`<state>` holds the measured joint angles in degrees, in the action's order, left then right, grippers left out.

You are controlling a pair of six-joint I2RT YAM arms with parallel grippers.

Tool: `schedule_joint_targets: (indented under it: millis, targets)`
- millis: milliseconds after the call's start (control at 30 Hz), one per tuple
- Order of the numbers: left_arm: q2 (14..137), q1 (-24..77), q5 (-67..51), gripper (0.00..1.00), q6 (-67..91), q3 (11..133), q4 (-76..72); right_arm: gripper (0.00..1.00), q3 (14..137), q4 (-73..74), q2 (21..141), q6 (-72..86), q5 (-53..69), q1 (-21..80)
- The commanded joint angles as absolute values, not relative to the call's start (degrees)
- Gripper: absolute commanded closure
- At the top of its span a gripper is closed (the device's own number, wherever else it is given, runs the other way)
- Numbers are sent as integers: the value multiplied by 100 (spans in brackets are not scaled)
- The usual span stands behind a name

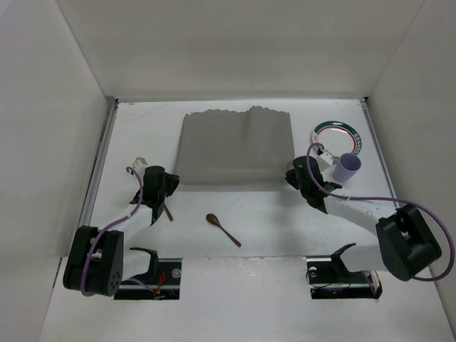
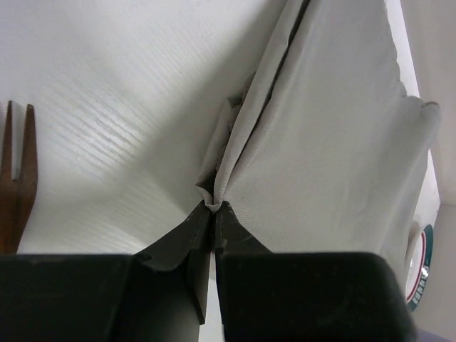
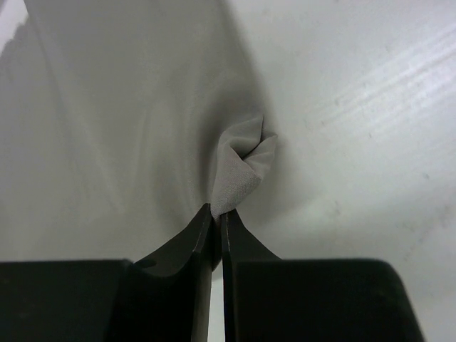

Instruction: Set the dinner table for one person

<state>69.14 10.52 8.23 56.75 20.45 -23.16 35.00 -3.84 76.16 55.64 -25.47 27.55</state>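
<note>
**A:** What are the hands doing?

**B:** The left gripper (image 2: pixel 213 214) is pinching a near corner of the grey cloth mat (image 1: pixel 235 146), its jaws closed on a small tuck of fabric. The right gripper (image 3: pixel 217 221) is clamped the same way on the other near corner, where the cloth is bunching into a little fold.

**A:** And moving outward from there?

**B:** The mat is lying across the far middle of the dinner table (image 1: pixel 285 228), with a ridge rising right of its centre (so it is not lying flat yet). A brown fork (image 2: pixel 18 178) is resting on the white surface just left of the left gripper. A dark wooden spoon (image 1: pixel 223 229) is lying alone, nearer the arm bases, between the two arms. A plate (image 1: pixel 338 135) with a green and red rim is sitting at the far right, and a pale purple cup (image 1: pixel 348 168) is standing upright at its near edge.

**A:** How far along is the setting?

**B:** Early, I judge. The mat is being positioned; plate, cup, fork and spoon are all waiting off the mat.
</note>
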Motion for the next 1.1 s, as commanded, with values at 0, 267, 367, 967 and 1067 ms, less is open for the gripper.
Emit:
schedule_joint_targets:
  millis: [0, 267, 367, 967, 1067]
  targets:
    - [6698, 980, 1582, 98, 5476, 1925, -1758, 88, 3182, 359, 7453, 5370, -2744, 2851]
    - [6031, 1067, 1845, 97, 5449, 1802, -1311, 87, 2944, 764, 6479, 5178, -2830, 2747]
    - [5399, 1190, 2003, 95, 5441, 1863, -784, 83, 2979, 966, 6004, 5098, -2699, 2755]
    - [7968, 1754, 1899, 47, 3852, 4515, -633, 33, 3989, -262, 7819, 4412, -1775, 1693]
    - [8839, 1534, 1899, 45, 3464, 5184, -510, 33, 4367, -457, 8488, 4526, -1845, 1648]
